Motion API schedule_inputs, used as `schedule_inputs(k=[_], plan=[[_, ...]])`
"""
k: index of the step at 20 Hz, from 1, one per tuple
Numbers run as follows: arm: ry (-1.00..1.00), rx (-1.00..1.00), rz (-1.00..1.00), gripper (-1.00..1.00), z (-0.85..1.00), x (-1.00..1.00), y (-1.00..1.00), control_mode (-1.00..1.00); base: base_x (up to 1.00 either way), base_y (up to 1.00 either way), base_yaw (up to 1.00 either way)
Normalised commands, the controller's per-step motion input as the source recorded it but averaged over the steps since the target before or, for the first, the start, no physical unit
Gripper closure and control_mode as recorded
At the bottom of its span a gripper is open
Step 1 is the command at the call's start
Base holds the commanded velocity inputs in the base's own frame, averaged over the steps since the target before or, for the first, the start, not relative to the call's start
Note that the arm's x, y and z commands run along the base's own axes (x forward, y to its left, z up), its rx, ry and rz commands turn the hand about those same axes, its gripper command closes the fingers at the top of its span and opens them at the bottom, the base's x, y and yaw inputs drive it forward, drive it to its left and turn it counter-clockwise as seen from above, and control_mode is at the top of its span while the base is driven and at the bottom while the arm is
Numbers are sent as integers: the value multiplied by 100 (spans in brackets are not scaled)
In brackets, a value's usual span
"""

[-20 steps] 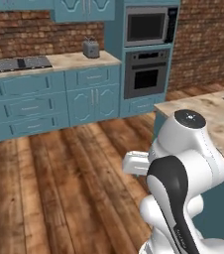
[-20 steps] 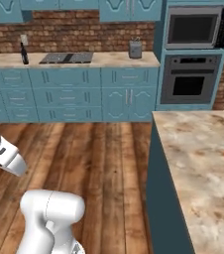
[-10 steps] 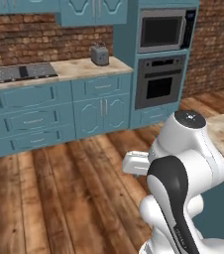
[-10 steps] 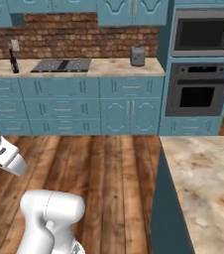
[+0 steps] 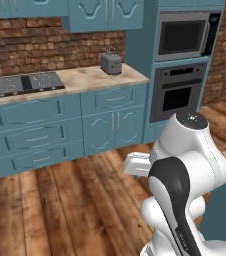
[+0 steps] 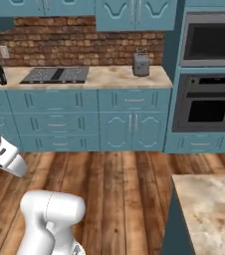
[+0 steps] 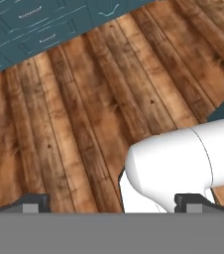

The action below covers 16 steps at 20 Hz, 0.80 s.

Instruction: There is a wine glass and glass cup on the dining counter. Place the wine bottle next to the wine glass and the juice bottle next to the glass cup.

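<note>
while the gripper hangs empty over bare floorboards, its fingertips spread wide apart, nothing looks delivered yet; the wine bottle stands on the far worktop, left of the cooktop; a corner of the dining counter is bare; both bottles remain to carry, i'd judge.

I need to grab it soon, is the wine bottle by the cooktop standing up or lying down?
Upright. The wine bottle stands on the back counter, left of the cooktop.
</note>
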Motion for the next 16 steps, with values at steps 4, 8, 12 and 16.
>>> schedule_inputs(k=[4,8,12,16], plan=[[0,0,0,-100,0,0,0,100,84,49,0],[0,0,0,-100,0,0,0,100,73,68,0],[0,0,0,-100,0,0,0,100,73,68,0],[0,0,0,-100,0,0,0,100,71,69,0]])
